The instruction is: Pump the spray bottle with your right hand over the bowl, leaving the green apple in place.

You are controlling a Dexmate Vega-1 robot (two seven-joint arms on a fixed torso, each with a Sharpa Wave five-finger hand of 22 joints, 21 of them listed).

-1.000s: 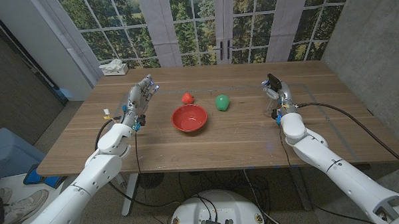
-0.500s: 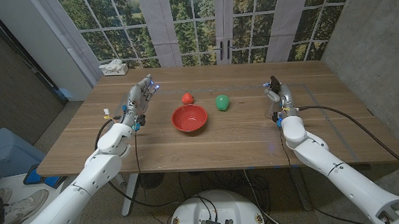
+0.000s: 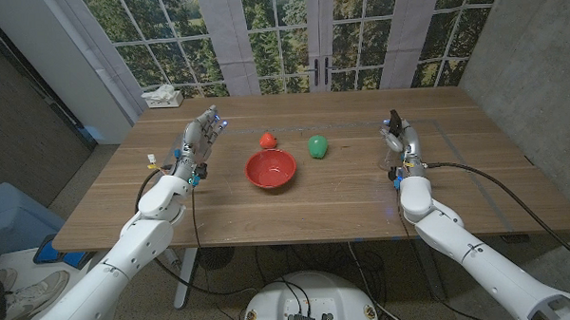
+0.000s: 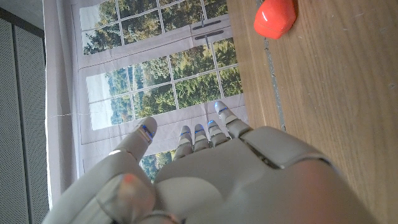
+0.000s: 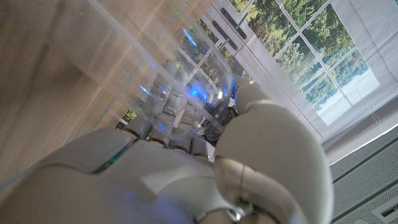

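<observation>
Right hand point(image 3: 399, 137) at the bottle point(image 3: 390, 152), bowl point(image 3: 270, 169) well off toward the left.

Clear spray bottle upright near the counter's point(image 3: 343, 201) right side, right hand's fingers curled round its glassy wall in the wrist view, apparently gripping it, black head poking above. Red bowl at the counter's middle, well apart from bottle and hand, so likely a lift and a sideways carry toward the robot's left before any pumping. Green apple point(image 3: 317, 146) between bottle and bowl, just beyond the straight line, close enough to call for a path on the near side or above. Small red thing point(image 3: 267, 140) just behind the bowl. Left hand point(image 3: 199, 140) empty, fingers straight and slightly apart, raised beside the bowl's far side, nearer the bowl than the right but not the one named.
</observation>
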